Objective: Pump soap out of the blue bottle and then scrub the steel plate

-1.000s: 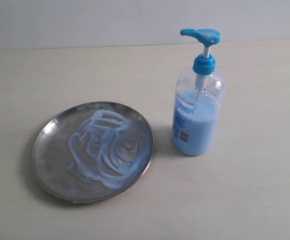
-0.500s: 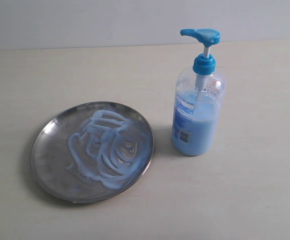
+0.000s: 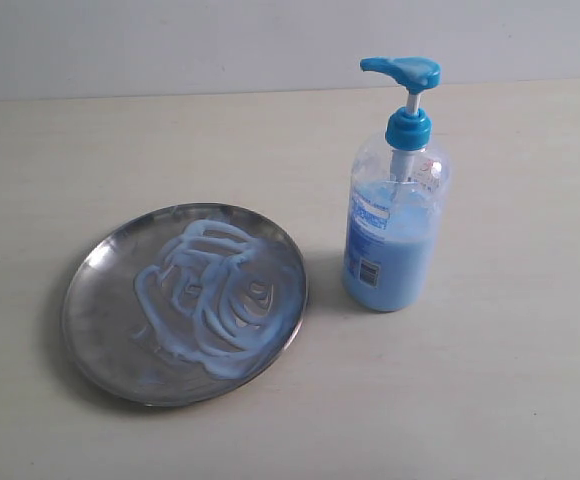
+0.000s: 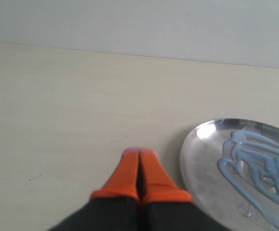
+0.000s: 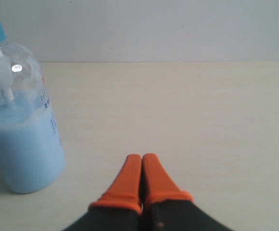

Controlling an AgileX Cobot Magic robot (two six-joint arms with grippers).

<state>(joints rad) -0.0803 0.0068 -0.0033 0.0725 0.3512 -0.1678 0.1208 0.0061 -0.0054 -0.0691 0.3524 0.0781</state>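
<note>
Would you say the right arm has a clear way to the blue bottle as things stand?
Probably yes. The right end effector is shut and empty, with only bare table between it and the upright blue bottle. Nothing covers the pump head, though the arm would need to rise to it.

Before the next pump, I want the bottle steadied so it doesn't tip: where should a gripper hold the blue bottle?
I'd grip the blue bottle around its round clear body, midway up, coming in level from the side away from the steel plate. It stands upright, and that leaves the pump head free. The right gripper is shut, so it must open first.
</note>
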